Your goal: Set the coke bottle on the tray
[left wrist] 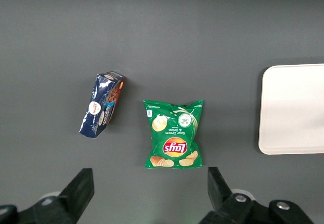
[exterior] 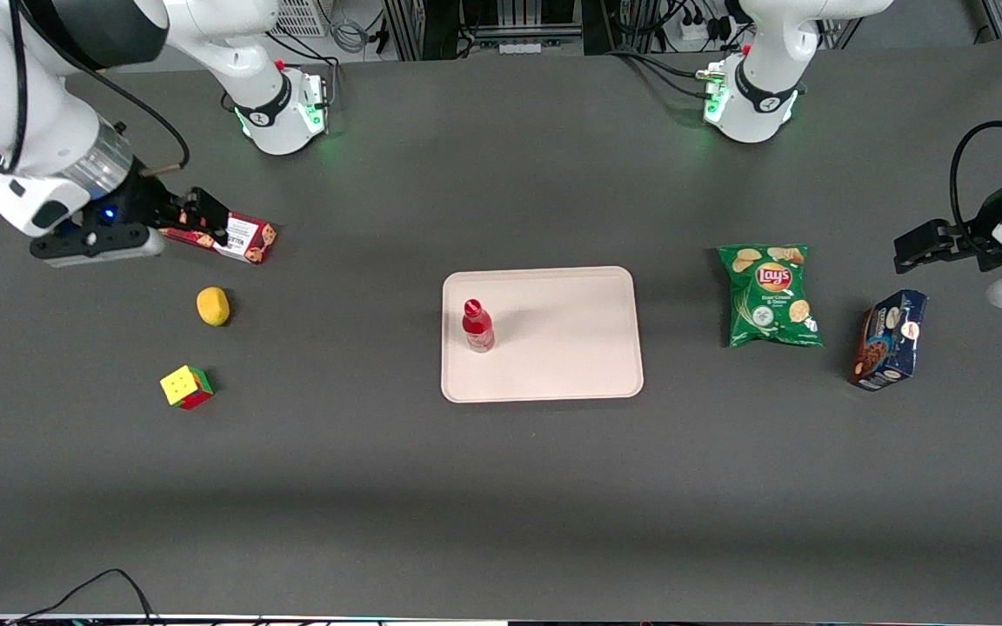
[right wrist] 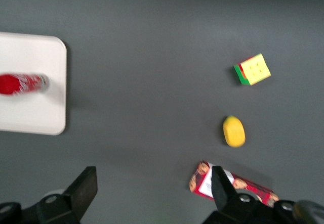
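The coke bottle (exterior: pixel 477 325), small and red with a red cap, stands upright on the pale pinkish-beige tray (exterior: pixel 571 348) near the tray's edge toward the working arm's end. It also shows in the right wrist view (right wrist: pixel 23 83) on the tray (right wrist: pixel 30 110). My gripper (exterior: pixel 205 217) hangs open and empty high above the table at the working arm's end, over the long red cookie box (exterior: pixel 236 239), well apart from the tray. In the right wrist view the gripper (right wrist: pixel 154 188) has its fingers spread wide with nothing between them.
A yellow lemon (exterior: pixel 213 306) and a colour cube (exterior: pixel 186 387) lie nearer the front camera than the cookie box. A green Lay's bag (exterior: pixel 769 296) and a dark blue snack box (exterior: pixel 888 339) lie toward the parked arm's end.
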`<state>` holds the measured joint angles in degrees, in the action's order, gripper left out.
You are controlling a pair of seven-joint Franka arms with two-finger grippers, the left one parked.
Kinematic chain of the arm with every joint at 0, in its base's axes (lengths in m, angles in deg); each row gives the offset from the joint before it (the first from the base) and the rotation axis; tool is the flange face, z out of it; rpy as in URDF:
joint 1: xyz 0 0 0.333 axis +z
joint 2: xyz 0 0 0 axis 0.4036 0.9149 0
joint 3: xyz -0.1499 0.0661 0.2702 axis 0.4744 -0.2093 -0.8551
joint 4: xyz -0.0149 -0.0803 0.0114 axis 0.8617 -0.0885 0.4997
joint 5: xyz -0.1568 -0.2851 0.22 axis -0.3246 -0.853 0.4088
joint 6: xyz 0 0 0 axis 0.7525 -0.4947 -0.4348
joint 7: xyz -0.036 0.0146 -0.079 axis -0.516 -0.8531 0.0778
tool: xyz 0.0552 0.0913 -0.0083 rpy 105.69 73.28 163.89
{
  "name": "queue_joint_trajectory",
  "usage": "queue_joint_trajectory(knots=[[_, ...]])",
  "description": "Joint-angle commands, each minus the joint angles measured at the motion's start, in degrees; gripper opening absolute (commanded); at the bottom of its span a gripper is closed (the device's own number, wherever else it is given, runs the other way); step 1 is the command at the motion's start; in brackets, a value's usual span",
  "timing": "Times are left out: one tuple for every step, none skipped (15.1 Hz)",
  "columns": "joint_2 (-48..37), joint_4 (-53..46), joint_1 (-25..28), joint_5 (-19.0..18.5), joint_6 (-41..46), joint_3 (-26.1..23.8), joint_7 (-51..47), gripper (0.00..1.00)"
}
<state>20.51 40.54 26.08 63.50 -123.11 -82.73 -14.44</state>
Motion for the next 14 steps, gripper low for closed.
queue_joint_trajectory(knots=[[-5.0,6.0,0.4,1.2,-0.3,3.2,5.7,1.00],[-5.0,6.0,0.3,0.9,-0.3,3.5,6.2,1.00],[-5.0,5.9,0.3,0.8,-0.3,4.7,7.2,1.00],[-5.2,5.9,0.3,0.8,-0.2,6.1,8.2,1.00],[-5.8,5.8,0.3,0.8,0.5,7.3,9.2,1.00],[-6.1,5.6,0.4,0.8,1.1,7.8,9.3,1.00],[-6.1,5.5,0.5,0.8,1.5,7.8,9.3,1.00],[-6.2,5.5,0.5,0.8,1.8,7.8,9.0,1.00],[-6.1,5.0,0.5,0.8,2.0,7.8,8.8,1.00],[-5.8,4.4,0.5,0.8,2.6,7.8,8.7,1.00],[-5.4,3.2,0.6,0.8,2.9,7.8,8.7,1.00],[-5.1,2.3,0.6,0.7,3.4,7.8,8.8,1.00],[-4.3,1.1,0.6,0.3,4.4,7.8,8.9,1.00],[-3.8,0.1,0.7,-0.5,5.6,7.8,8.9,1.00]])
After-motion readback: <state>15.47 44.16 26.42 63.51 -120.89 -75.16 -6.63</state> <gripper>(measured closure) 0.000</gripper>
